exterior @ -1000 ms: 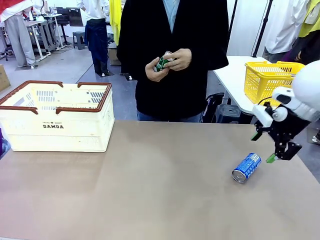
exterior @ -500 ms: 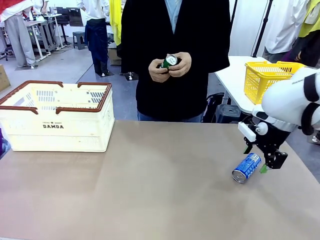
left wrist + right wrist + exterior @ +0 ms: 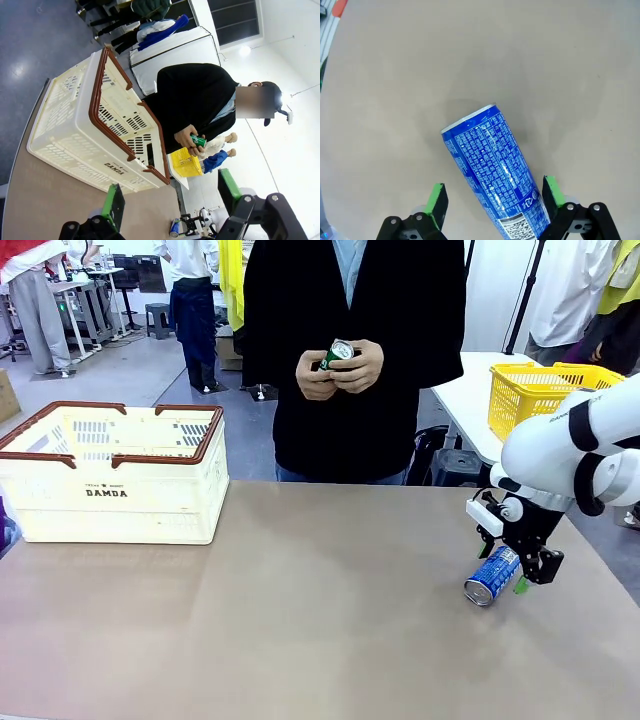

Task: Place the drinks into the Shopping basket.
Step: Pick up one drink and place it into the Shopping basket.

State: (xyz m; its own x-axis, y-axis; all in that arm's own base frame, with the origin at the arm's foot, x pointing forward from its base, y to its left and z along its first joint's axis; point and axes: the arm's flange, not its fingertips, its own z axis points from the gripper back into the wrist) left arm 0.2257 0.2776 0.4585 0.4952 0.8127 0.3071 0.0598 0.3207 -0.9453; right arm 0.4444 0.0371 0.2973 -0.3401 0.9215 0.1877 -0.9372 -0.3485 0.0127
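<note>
Blue can (image 3: 493, 575): lying on the surface (image 3: 300, 610), right side, long axis diagonal, silver end toward near left. Right hand (image 3: 503, 567): wide open astride its far end, gripping nothing. Green can (image 3: 338, 353): tilted in the person's hands (image 3: 345, 372).

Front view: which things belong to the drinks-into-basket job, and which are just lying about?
Job: blue can, straddled by the open right claw; green can, in the person's hands; cream DAMDA shopping basket.
Lying about: yellow mesh basket on the side table.
</note>
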